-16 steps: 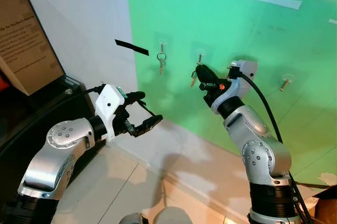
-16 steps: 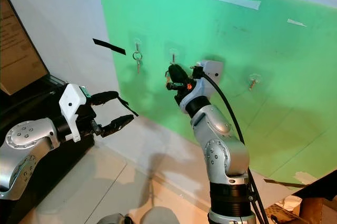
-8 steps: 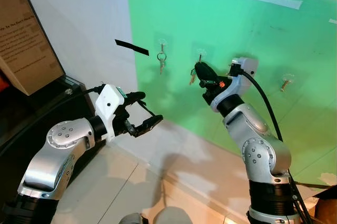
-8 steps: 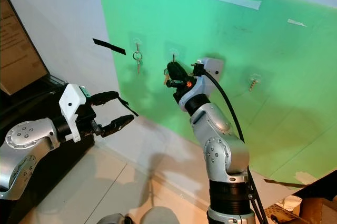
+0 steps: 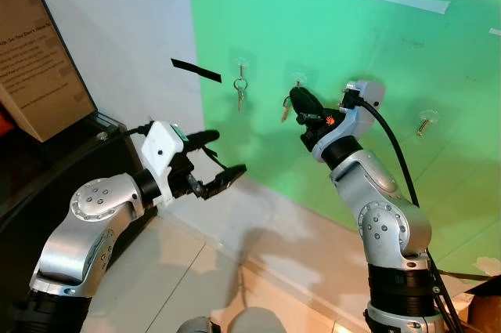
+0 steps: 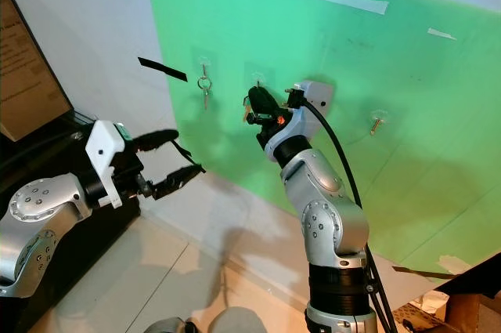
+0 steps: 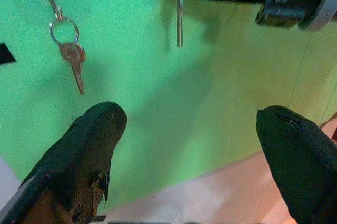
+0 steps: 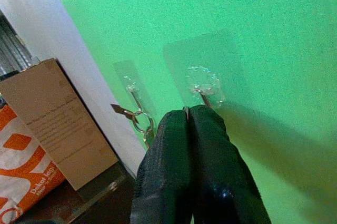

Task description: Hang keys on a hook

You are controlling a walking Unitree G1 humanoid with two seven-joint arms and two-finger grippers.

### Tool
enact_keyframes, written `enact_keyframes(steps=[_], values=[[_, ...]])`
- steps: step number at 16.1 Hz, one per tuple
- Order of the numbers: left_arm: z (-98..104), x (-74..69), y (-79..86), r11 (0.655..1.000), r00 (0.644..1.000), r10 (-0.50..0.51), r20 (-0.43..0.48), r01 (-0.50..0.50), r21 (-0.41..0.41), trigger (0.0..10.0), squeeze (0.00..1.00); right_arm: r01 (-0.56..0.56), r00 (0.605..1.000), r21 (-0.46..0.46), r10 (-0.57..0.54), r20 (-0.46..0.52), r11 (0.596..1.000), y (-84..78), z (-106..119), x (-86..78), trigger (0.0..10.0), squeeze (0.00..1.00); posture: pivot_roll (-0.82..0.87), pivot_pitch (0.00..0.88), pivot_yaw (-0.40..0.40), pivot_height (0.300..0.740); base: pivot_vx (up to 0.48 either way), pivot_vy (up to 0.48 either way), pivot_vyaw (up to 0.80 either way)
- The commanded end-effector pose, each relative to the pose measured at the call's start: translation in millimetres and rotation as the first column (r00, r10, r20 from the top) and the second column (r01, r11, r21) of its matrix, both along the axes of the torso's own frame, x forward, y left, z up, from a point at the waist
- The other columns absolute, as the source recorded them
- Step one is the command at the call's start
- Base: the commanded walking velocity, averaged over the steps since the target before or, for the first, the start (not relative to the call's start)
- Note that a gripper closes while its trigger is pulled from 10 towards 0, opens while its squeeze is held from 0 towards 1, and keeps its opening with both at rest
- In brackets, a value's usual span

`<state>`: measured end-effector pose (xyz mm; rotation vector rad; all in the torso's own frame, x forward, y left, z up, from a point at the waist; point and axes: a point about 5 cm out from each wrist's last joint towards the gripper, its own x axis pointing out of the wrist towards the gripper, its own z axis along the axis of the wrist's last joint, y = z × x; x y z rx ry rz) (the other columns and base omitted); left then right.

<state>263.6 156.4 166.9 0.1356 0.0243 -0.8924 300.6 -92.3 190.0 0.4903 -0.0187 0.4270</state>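
Right wrist view looks along the right pincer (image 8: 190,116), whose two black fingers (image 8: 210,129) are pressed together on a thin metal ring of the keys (image 5: 286,109); the key itself hangs just below the fingertips in the left eye view. Right ahead of the fingertips sits the middle hook (image 8: 202,88), a clear adhesive pad with a small metal prong, stuck on the green wall panel (image 5: 352,43). The pincer's tip is close to the prong, but whether the ring touches it cannot be told. To the pincer's left, well apart on the same panel, a second hook (image 5: 240,63) already carries another key ring (image 5: 240,88), hanging straight down. To its right, farther along the panel, a third hook (image 5: 427,117) is empty. Bare green wall lies between the hooks, so there is free room on both sides of the pincer and below it.

The left pincer (image 5: 218,159) hovers low and to the left of the right one, away from the wall, its fingers spread wide and gripping nothing; open air surrounds it. The panel's left edge runs down just beyond the second hook, where white wall begins, marked by a strip of black tape (image 5: 196,70). A cardboard box (image 5: 35,59) leans at far left.
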Motion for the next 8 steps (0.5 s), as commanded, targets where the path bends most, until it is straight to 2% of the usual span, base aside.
enact_keyframes(steps=[1, 4, 8], values=[[7, -1.5, -0.5, 1.000, 0.999, 0.000, 0.034, 0.000, -0.012, 10.0, 0.00, 0.011, 1.000, 0.015, -0.011, 0.006, 1.000, -1.7, 4, 2.6, 10.0, 0.00, 0.07, 0.000, -0.016, 0.740, 0.000, 0.000, 0.00], [6, -2.9, -2.2, 1.000, 1.000, -0.011, 0.027, 0.011, -0.023, 10.0, 0.00, 0.057, 0.997, 0.013, -0.057, -0.043, 0.998, -5.5, -3, 6.7, 10.0, 0.00, 0.07, 0.000, -0.021, 0.740, 0.000, 0.000, 0.00], [5, -3.2, -3.0, 1.000, 1.000, -0.016, 0.025, 0.016, -0.025, 10.0, 0.00, 0.099, 0.986, -0.045, -0.104, -0.132, 0.994, -9.0, -18, 8.4, 10.0, 0.00, 0.07, 0.000, -0.022, 0.740, 0.000, 0.000, 0.00]])
